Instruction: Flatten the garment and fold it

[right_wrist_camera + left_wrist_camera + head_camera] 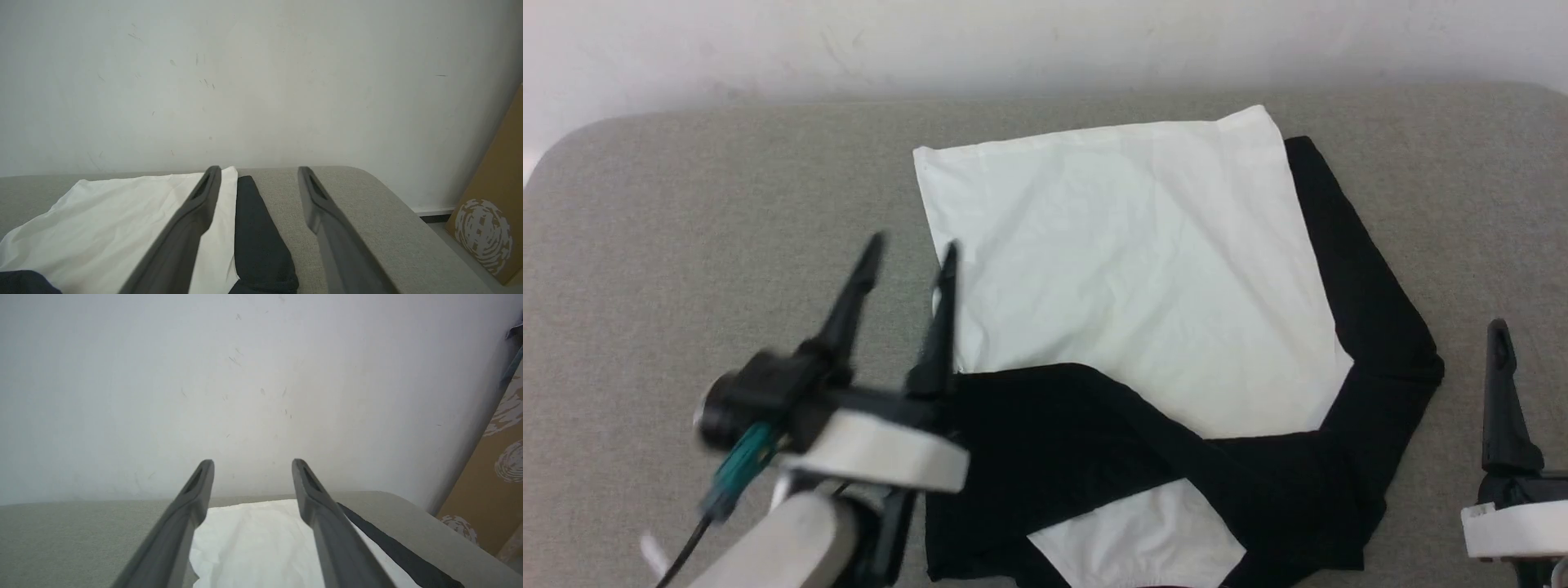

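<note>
Item one, head view: the garment (pixel 1127 269), a soft cotton shirt with white body and long black sleeves, lies spread on the grey padded table (pixel 686 204), centred and running toward 3 o'clock. One black sleeve (pixel 1078 416) is folded across the body toward 6 o'clock; the other runs down the 3 o'clock edge. My left gripper (pixel 913 245) hovers at 8 o'clock, its two dark fingers parted and holding nothing, tips just beside the white side edge. My right gripper (pixel 1499 343) stands at 4 o'clock, off the cloth. Item two, left wrist view: fingers spread, white fabric between them at 6 o'clock, pale wall (pixel 163 375) beyond. Item three, right wrist view: fingers released and empty, white body at 8 o'clock, a black sleeve between them, a brown cardboard box (pixel 490 228) at 4 o'clock. Handling note: I judge the cloth light, limp and prone to wrinkling; best pinched at hem corners or shoulder seams, lifted low, both sides together.
</note>
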{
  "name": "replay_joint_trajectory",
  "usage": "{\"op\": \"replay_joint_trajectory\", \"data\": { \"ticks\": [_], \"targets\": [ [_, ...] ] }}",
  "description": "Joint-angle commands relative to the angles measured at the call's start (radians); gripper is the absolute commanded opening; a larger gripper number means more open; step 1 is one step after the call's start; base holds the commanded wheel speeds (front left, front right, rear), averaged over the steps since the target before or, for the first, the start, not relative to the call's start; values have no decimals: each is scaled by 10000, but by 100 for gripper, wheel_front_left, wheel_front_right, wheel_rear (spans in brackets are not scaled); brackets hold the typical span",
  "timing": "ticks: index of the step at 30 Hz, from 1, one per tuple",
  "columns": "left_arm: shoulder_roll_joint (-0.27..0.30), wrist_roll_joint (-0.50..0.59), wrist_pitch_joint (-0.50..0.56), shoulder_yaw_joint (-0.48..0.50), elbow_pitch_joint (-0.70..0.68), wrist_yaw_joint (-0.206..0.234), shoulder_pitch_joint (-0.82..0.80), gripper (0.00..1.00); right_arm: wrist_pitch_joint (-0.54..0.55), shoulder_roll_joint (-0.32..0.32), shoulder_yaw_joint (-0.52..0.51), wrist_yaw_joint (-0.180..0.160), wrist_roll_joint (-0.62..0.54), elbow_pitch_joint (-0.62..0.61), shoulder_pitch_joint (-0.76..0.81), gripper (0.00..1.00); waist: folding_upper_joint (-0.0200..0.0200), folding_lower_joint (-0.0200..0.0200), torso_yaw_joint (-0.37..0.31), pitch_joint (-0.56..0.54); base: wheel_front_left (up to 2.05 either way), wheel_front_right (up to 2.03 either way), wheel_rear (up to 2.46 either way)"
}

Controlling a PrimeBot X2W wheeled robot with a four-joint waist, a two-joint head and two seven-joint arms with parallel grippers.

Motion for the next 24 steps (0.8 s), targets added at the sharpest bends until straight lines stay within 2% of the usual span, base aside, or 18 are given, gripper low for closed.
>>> {"op": "replay_joint_trajectory", "data": {
  "ticks": [1, 4, 5, 7, 14, 19, 24],
  "targets": [
    [235, 425, -44, 572, -458, 423, 1013, 100, -34, 28, 11, -11, 94, 15, 145, 100, -1, 1, 74, -65, 0, 0, 0],
    [334, 950, -45, 1489, -1113, 740, 2442, 100, -63, 28, 36, -11, 188, 68, 246, 100, -1, 1, 199, -95, 0, 0, 0],
    [334, 950, -45, 1489, -1113, 740, 2442, 100, -63, 28, 36, -11, 188, 68, 246, 100, -1, 1, 199, -95, 0, 0, 0],
    [89, 1126, -45, 2076, -1510, 597, 3302, 100, -87, 28, 59, -11, 237, 112, 307, 100, -1, 1, 287, -110, 0, 0, 0],
    [-940, 2059, -46, 3688, -1412, -843, 5179, 100, -128, 28, 188, -11, 406, 357, 502, 100, -1, 1, 624, -197, 0, 0, 0],
    [-1739, 2596, -46, 4205, -1058, -1910, 5303, 100, -133, 28, 257, -11, 422, 519, 482, 100, -1, 1, 729, -232, 0, 0, 0],
    [-2349, 2931, -47, 4628, -924, -2546, 5157, 100, 128, 28, 267, -11, 548, 379, -8, 100, -1, 1, 659, 80, 0, 0, 0]
  ]
}}
